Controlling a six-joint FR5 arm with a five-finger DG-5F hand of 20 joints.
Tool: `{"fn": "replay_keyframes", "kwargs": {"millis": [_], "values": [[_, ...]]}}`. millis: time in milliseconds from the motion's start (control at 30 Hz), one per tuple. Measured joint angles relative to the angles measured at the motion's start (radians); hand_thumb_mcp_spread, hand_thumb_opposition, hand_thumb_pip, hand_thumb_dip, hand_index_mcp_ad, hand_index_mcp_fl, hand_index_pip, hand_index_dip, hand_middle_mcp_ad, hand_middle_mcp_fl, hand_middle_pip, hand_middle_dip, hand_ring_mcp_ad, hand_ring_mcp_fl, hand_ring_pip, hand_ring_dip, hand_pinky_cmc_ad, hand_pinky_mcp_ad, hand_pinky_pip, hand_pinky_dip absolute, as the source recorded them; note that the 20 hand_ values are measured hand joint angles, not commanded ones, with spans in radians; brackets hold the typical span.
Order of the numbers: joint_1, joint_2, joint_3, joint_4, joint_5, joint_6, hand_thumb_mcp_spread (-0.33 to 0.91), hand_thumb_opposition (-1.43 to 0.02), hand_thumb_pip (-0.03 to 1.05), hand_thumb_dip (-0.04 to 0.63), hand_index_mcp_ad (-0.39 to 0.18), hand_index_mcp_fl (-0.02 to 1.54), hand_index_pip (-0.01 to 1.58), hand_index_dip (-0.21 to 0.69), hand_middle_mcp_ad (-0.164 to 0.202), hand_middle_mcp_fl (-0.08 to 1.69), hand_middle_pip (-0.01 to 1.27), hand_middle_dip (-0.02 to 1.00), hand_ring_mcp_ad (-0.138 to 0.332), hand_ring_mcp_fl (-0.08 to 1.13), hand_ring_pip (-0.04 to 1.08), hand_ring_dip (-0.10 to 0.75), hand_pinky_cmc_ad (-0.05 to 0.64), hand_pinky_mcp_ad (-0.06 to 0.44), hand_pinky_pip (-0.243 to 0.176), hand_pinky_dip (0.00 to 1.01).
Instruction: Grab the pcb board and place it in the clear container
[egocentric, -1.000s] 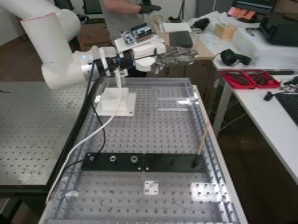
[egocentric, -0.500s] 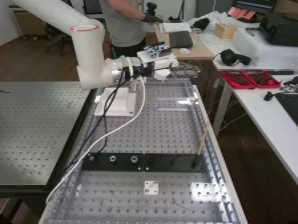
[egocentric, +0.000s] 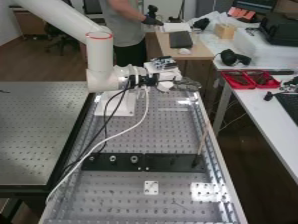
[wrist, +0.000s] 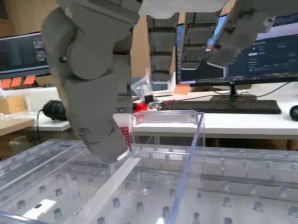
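Note:
At the far end of the bench, the hand (egocentric: 185, 84) is low over the clear plastic in the high view. In the wrist view the hand (wrist: 93, 95) has its thumb bent down, with a thin red edge of the pcb board (wrist: 125, 136) beside the tip. The board appears pinched there, its rest hidden behind the thumb. Clear walls of the container (wrist: 188, 162) rise just beyond and beside the thumb tip; whether the board is inside them I cannot tell.
A white block (egocentric: 116, 104) stands left of the hand. Black plates (egocentric: 174, 162) and a thin upright rod (egocentric: 203, 141) are nearer on the perforated bench (egocentric: 123, 187). Red trays (egocentric: 249, 79) rest on the right-hand table.
The arm has swung to the right, and the hand has come down and toward the bench's near end over the clear plastic. The wrist mount has moved with it.

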Motion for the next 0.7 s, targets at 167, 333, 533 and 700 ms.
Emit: {"fn": "replay_keyframes", "kwargs": {"millis": [167,333,533,700], "values": [[-0.003,-0.008,0.013,-0.053,0.002,-0.002,0.7,-0.88,0.42,0.316,-0.215,0.53,1.25,0.354,0.058,0.2,0.13,0.18,0.101,0.06,0.11,0.051,0.293,0.152,-0.031,0.16],[-0.017,-0.016,0.013,-0.064,0.005,0.001,0.61,-0.87,0.42,0.316,-0.211,0.21,1.19,0.356,0.056,0.15,0.12,0.18,0.105,0.05,0.11,0.051,0.29,0.152,-0.031,0.16],[-0.032,-0.009,0.003,-0.061,0.006,0.007,0.55,-0.85,0.42,0.316,-0.188,0.16,1.17,0.344,0.058,0.11,0.13,0.18,0.101,0.03,0.11,0.051,0.291,0.161,-0.031,0.16],[-0.048,0.044,-0.018,-0.035,0.012,0.034,0.55,-0.86,0.42,0.316,-0.188,0.15,1.17,0.344,0.058,0.11,0.13,0.18,0.101,0.03,0.11,0.051,0.29,0.161,-0.031,0.16]]}}
